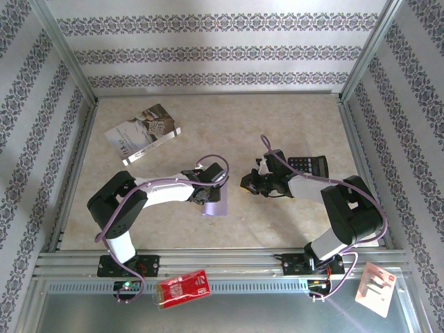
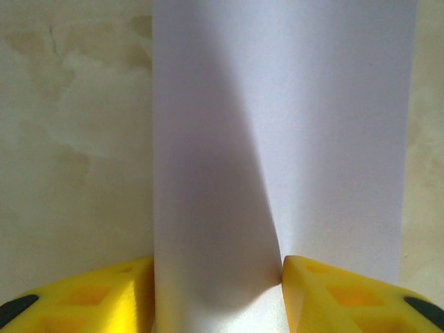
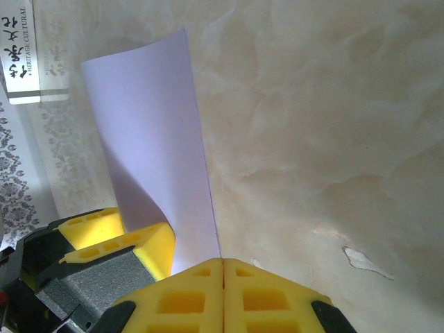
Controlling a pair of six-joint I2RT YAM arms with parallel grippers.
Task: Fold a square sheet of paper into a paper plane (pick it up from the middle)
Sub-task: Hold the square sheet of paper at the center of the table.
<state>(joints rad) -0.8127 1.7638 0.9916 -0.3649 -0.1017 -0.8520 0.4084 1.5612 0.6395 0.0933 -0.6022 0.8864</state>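
1. The square sheet of paper (image 1: 216, 202) is curled over, left of the black calculator (image 1: 309, 165). The left end effector (image 2: 218, 305) is over it, fingers part open.
2. The right end effector (image 3: 223, 295), fingers pressed together and empty, sits between calculator and sheet, just beside the sheet's edge.
3. The sheet's long axis runs away from the left fingers, so the right one probably creases next.

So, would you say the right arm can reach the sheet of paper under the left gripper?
Probably yes: the right gripper, shut and empty, sits right beside the square sheet of paper with only bare table between; its jaws must open first.
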